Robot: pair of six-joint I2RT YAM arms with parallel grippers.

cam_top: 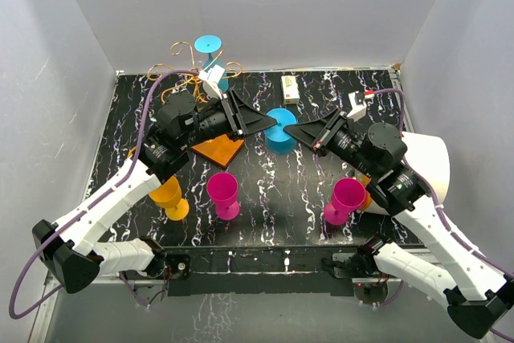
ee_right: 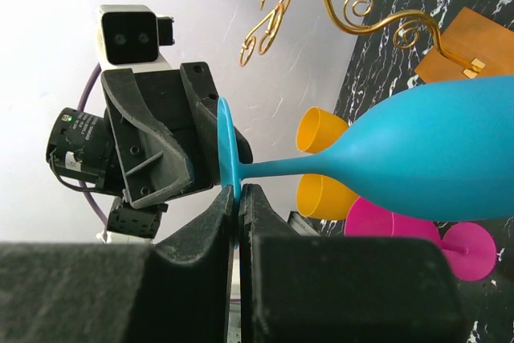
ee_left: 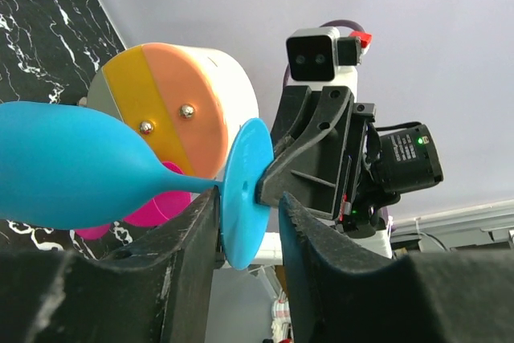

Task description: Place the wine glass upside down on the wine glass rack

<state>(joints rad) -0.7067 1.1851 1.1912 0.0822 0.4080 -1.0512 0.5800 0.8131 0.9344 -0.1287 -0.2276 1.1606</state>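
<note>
At far left rear of the black marbled counter (cam_top: 277, 186), the gold wire wine glass rack (cam_top: 195, 76) rises from its orange-brown base (cam_top: 218, 150), with another blue glass (cam_top: 208, 42) already perched foot-up at its top.

Just right of the base, the left end effector (ee_left: 247, 206) reaches in sideways. Its two dark fingers stand apart, one on each side of the foot (ee_left: 243, 190) of the blue wine glass (cam_top: 281, 138), with a clear gap on one side and no grip made.

The glass hangs between the two arms near the counter's centre, well short of the rack. It is already inverted: foot uppermost, bowl (ee_right: 434, 150) pointing down toward the counter, long axis close to vertical. Its rim is out of sight in the wrist views, but it is held high enough to clear the surface.

To the right, the right end effector (ee_right: 238, 190) is pinched tight on the thin edge of the foot and alone carries the glass.

The glass looks like matte moulded plastic. It is likely light and stiff, smooth enough to slip, and apt to swing from an edge pinch. The slim stem (ee_right: 281, 168) just under the foot seems the surest place to hold, leaving the disc free to slide into a wire loop.
</note>
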